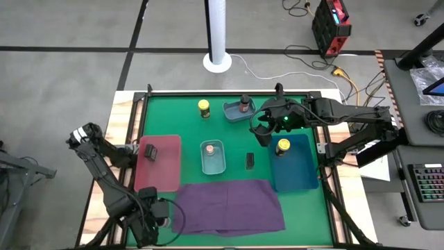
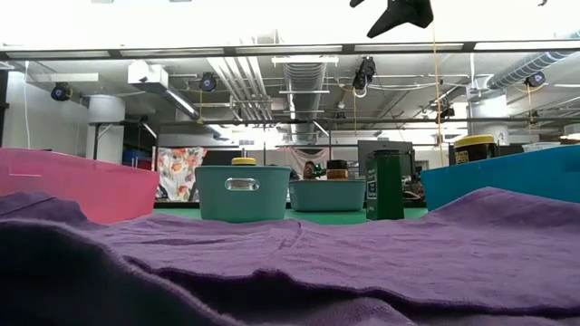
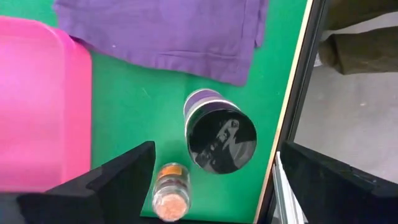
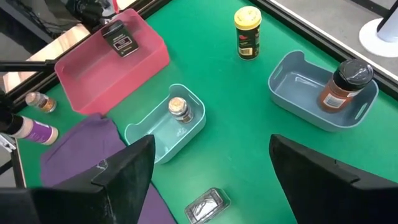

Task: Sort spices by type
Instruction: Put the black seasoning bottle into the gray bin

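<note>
You see a green table mat (image 1: 229,142) under everything. The purple cloth (image 1: 229,206) is plain, unpatterned. The pink bin (image 4: 115,65) holds a dark flat tin (image 4: 121,39) with a pale label. The pale teal bin (image 4: 165,127) holds a jar with a brownish-pink top (image 4: 178,107). The grey-blue bin (image 4: 314,93) holds a black-lidded jar (image 4: 342,84) with orange-brown contents. The blue bin (image 1: 295,165) holds a yellow-lidded jar (image 1: 283,146); a second yellow-lidded jar (image 4: 247,32) carries a dark label. Beside the cloth stands a purple-labelled jar with a glossy black lid (image 3: 217,134).
</note>
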`<state>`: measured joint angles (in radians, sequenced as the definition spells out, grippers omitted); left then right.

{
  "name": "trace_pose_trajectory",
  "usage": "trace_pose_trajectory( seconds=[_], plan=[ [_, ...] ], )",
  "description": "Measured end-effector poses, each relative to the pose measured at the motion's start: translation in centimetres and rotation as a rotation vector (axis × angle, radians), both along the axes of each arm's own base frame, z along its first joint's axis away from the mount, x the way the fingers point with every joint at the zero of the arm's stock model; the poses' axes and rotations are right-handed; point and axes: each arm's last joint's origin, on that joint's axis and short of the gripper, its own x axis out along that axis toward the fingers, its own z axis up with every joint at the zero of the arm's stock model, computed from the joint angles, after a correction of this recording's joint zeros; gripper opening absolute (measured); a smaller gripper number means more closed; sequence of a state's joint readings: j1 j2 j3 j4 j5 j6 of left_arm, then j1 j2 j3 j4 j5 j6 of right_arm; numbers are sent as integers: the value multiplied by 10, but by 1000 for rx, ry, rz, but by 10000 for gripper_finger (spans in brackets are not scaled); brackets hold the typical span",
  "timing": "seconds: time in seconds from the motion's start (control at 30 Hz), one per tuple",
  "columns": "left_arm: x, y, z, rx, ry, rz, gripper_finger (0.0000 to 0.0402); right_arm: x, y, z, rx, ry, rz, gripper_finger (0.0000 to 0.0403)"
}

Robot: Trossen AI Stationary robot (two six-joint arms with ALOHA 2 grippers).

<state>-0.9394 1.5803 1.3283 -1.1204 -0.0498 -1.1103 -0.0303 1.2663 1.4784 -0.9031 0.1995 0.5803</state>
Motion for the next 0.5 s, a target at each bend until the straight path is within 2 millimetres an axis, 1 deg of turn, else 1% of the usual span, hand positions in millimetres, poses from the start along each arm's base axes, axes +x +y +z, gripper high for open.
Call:
trace_pose_trajectory(
  seconds=[0.17,0.3,0.5],
  plan=[
    [-3,4,-14,-30,-21,-3,329,0,0,0,7,-2,-8,313],
    [-4,5,-28,-25,-20,-18,329,0,0,0,9,-3,-11,309],
    [-5,7,-38,-7,-25,-18,328,0,0,0,17,-6,-21,302]
  ],
)
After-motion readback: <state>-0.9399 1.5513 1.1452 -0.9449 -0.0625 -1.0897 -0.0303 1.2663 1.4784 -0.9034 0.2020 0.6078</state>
